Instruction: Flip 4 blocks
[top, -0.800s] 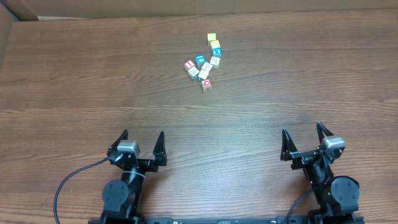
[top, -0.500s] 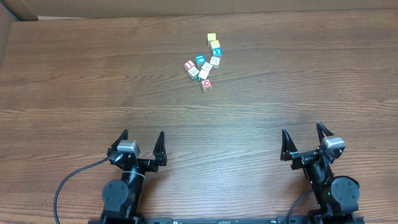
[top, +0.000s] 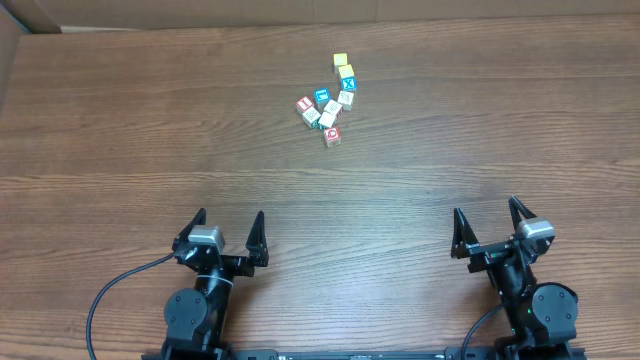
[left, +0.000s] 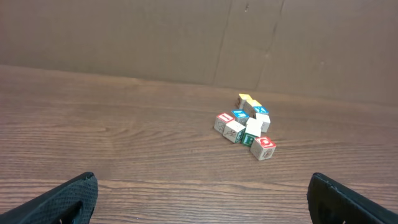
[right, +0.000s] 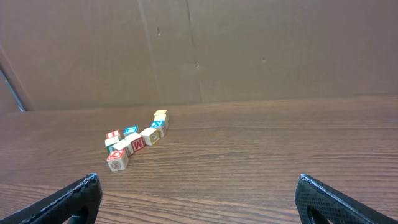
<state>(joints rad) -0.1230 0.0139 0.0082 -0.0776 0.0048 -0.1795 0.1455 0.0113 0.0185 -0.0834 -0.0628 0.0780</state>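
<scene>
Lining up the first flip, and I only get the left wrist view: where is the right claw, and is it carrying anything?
Observer: Overhead, the right claw sits by the near edge of the table. It is open, empty and well short of the block cluster.
Operator: Which arm is better placed for the cluster?
Observer: Sideways, the cluster lies somewhat nearer the left claw, which is also open. Both claws are about equally far back from it.
Operator: What would the right arm meet first?
Observer: In the right wrist view, the red-ring block is the nearest one, at the cluster's near left end.
</scene>
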